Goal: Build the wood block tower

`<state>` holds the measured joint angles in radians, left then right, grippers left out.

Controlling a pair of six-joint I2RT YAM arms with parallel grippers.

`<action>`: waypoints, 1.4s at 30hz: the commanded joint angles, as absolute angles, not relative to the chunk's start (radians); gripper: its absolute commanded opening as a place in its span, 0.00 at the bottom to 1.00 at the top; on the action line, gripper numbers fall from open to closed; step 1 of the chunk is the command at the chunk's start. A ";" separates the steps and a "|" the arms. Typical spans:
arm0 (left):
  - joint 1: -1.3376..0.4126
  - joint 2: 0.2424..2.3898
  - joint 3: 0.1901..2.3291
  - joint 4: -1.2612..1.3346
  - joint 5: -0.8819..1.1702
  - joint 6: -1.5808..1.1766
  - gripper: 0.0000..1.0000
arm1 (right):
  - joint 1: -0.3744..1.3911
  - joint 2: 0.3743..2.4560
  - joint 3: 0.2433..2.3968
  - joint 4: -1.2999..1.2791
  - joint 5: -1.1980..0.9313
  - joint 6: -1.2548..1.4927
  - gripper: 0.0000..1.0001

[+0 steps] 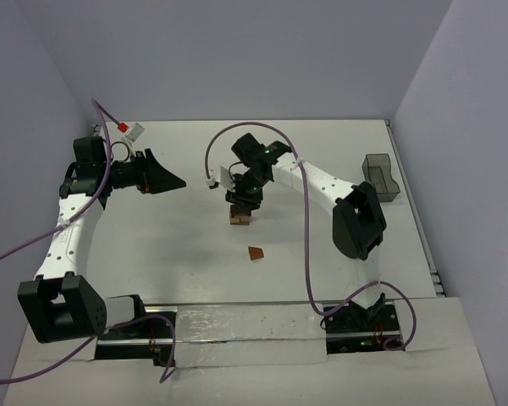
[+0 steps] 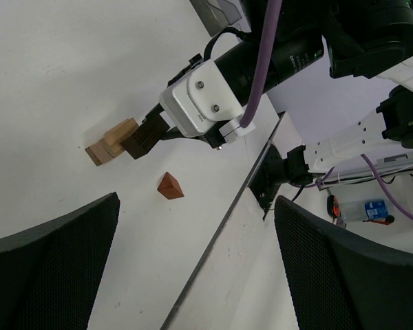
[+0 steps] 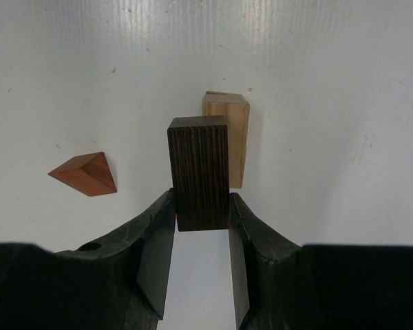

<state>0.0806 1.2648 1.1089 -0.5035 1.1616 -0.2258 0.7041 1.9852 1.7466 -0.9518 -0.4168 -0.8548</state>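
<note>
The wood block tower stands as a small stack of light tan blocks [image 1: 238, 220] near the table's middle, seen too in the left wrist view [image 2: 109, 143] and as a tan block [image 3: 233, 130] in the right wrist view. My right gripper [image 3: 201, 201] is shut on a dark brown striped block [image 3: 199, 165], held just over and beside the tan stack [image 1: 240, 203]. A reddish-brown wedge [image 1: 256, 253] lies loose on the table nearer the arms, apart from the stack [image 3: 86, 173] [image 2: 170, 186]. My left gripper [image 1: 171, 180] hangs open at the left, well clear of the blocks, with nothing between its fingers [image 2: 48, 265].
A grey bin [image 1: 381, 178] stands at the table's right edge. A small red and white cable plug sits on the left arm's wrist. Purple cables loop over both arms. The table's near edge strip [image 2: 220, 234] runs below the wedge.
</note>
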 commanded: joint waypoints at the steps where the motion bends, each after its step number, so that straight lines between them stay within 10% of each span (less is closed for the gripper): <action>1: 0.084 1.253 1.105 -0.449 1.197 -0.235 0.99 | 0.710 1.983 1.794 -0.918 -0.406 -0.846 0.08; 42: 0.089 1.244 1.091 -0.454 1.192 -0.226 0.99 | 0.710 2.023 1.791 -0.860 -0.393 -0.787 0.12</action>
